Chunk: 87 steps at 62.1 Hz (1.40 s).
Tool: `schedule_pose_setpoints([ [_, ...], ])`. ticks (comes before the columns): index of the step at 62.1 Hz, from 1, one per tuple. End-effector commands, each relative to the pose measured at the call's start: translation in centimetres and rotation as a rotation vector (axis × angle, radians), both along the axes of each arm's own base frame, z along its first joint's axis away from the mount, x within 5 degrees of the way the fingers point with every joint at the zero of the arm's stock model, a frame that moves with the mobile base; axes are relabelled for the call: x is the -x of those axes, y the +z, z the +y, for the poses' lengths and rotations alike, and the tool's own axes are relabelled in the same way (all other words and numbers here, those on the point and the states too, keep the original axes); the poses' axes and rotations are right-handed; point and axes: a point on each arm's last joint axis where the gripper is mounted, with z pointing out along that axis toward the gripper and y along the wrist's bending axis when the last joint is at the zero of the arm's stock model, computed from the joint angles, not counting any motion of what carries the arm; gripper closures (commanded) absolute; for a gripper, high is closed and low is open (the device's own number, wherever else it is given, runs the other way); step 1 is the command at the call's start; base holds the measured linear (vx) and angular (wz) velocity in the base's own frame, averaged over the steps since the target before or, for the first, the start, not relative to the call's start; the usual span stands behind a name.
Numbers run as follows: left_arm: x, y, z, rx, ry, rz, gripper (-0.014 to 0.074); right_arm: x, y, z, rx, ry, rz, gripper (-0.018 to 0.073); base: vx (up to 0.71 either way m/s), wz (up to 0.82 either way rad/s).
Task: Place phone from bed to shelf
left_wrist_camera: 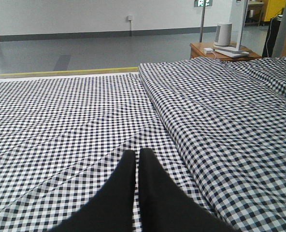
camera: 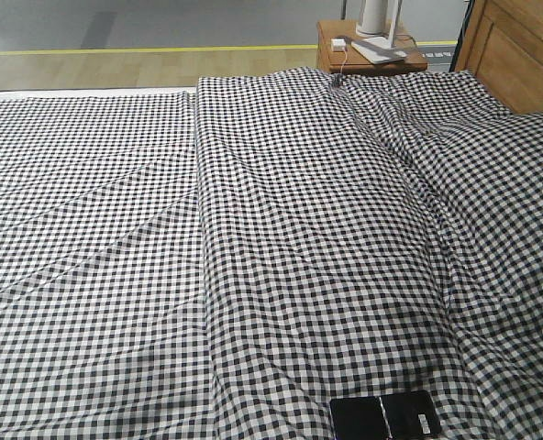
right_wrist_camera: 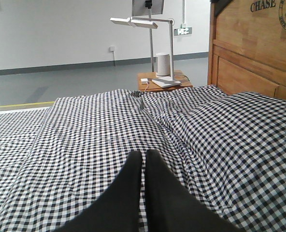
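Note:
The phone (camera: 385, 415), a glossy black slab, lies flat on the checked bed (camera: 281, 238) at the bottom edge of the front view, right of centre. It shows in neither wrist view. My left gripper (left_wrist_camera: 137, 152) hovers over the flat left part of the bed, its two black fingers side by side with only a thin slit between them and nothing held. Over the raised quilt, my right gripper (right_wrist_camera: 144, 153) is likewise shut and holds nothing. Neither gripper appears in the front view. The shelf is out of view.
A brown wooden headboard (right_wrist_camera: 251, 53) rises on the right. Beyond the bed stands an orange-brown nightstand (camera: 368, 50) with a white desk lamp (right_wrist_camera: 150, 26), a white cylinder (right_wrist_camera: 163, 64) and a charger cable. Grey floor with a yellow line (camera: 143, 49) lies behind.

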Motion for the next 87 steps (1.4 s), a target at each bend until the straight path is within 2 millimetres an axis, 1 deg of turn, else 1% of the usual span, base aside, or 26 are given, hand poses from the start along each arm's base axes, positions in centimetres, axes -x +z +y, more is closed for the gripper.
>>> schedule_pose_setpoints([
  [1,-0.05,0.61,0.05,0.014,0.006,-0.076,0.0596,-0.04,0.48,-0.01,0.022,-0.002,-0.068,0.0564,0.00,0.00],
  [87,-0.05,0.61,0.05,0.014,0.006,-0.076,0.0596,-0.04,0.48,-0.01,0.022,-0.002,-0.068,0.0564,0.00,0.00],
])
